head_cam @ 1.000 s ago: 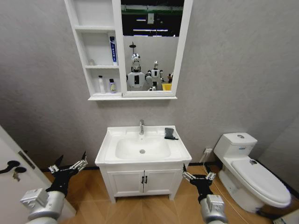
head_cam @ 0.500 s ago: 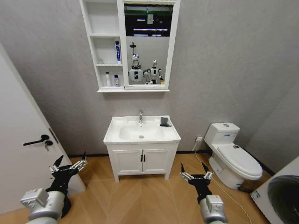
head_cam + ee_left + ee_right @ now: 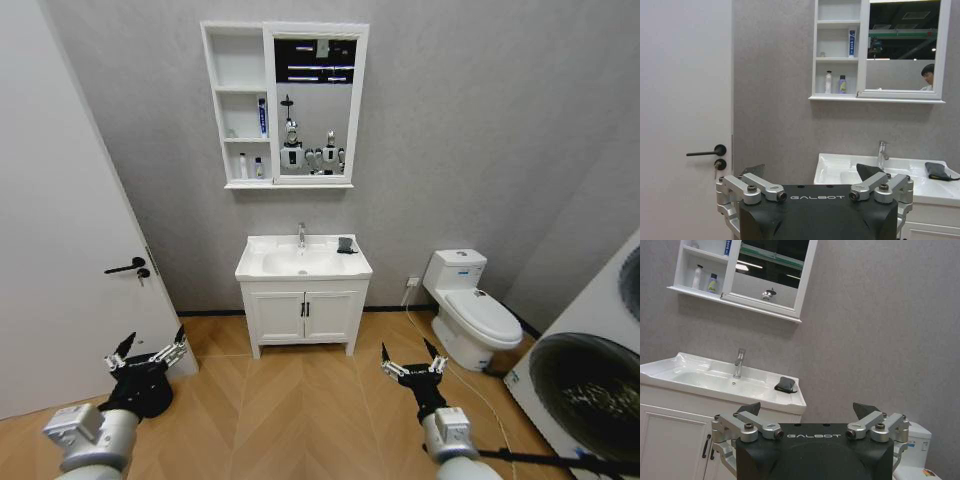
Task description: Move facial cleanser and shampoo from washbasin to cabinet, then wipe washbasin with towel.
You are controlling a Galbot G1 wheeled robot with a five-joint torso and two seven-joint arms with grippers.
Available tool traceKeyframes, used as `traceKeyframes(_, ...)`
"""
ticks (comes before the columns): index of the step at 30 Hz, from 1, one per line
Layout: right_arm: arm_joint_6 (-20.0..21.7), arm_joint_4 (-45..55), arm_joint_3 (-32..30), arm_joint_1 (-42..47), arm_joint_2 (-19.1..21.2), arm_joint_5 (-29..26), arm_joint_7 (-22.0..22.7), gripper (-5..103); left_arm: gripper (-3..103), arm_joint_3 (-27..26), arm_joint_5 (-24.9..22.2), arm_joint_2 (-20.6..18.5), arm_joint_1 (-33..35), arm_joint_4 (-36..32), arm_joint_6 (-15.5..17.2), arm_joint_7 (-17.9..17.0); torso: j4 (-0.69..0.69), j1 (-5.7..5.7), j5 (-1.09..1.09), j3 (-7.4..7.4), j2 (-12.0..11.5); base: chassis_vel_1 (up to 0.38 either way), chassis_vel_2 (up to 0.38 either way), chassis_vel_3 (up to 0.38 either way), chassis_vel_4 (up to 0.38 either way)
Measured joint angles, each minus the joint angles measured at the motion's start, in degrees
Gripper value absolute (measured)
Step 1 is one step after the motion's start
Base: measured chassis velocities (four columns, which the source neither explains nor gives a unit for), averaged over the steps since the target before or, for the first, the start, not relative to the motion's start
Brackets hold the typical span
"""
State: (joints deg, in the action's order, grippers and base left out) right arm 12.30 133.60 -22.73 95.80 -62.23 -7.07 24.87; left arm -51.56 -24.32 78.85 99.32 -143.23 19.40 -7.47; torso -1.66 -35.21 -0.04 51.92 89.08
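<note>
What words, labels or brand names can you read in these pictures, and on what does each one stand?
"GALBOT" on the black body of the left gripper.
"GALBOT" on the black body of the right gripper.
Blue and white upright tube on the middle shelf of the white wall-hung cabinet: print too small to read.
Two small bottles on the lowest shelf: labels too small to read.

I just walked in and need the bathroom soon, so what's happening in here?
Nothing is being handled right now. The robot stands back from the washbasin, with the left gripper and right gripper both open, empty and held low over the floor. Two small bottles sit on the bottom shelf of the cabinet, and the towel lies on the washbasin's rim, beside the tap.
</note>
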Motion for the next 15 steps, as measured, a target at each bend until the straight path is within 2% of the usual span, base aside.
traceKeyframes(2, -0.7, -0.1, 0.3, -0.6, -0.2, 0.0, -0.1, 100, 100, 0.0, 0.0, 0.0, 0.0, 0.0, 0.0, 0.0, 0.0, -0.05, 0.09, 0.03, 0.0, -0.066, -0.018, 0.003, -0.005)
traceKeyframes(6, -2.7, -0.7, 0.3, -0.8, -0.7, 0.5, -0.7, 100, 100, 0.0, 0.0, 0.0, 0.0, 0.0, 0.0, 0.0, 0.02, -0.13, 0.05, 0.05, -0.1, -0.073, 0.016, 0.087, -0.036)
traceKeyframes(15, -2.6, -0.9, 0.1, -0.3, -0.8, 2.3, -0.4, 100, 100, 0.0, 0.0, 0.0, 0.0, 0.0, 0.0, 0.0, 0.01, -0.04, 0.03, 0.02, 0.0, -0.009, 0.011, 0.023, -0.01)
